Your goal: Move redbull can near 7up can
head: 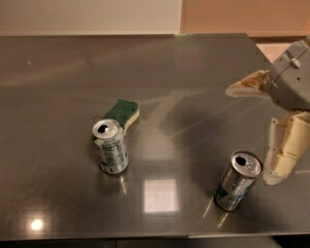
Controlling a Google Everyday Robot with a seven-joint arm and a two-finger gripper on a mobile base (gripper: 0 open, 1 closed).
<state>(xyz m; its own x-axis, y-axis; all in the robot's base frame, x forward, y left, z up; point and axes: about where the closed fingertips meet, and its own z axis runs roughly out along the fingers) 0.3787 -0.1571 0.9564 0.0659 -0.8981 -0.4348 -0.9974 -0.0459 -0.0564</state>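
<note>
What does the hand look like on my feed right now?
The hand, at the right edge beside the redbull can, has a rounded grey housing and two cream-coloured, tapering fingers. No cables are visible.

The gripper [249,136] hangs at the right edge of the view, over the right side of a dark grey, glossy table [72,68] that runs far out to its left and behind it. A sponge [121,114], green on top with a yellow layer beneath, lies flat on the table well to the gripper's left, at about the same depth. A bright square reflection [160,195] shines on the tabletop left of the gripper and nearer the front edge. A small light spot [36,224] glints much further left. A pale wall [87,14] stands beyond the table's far edge.
</note>
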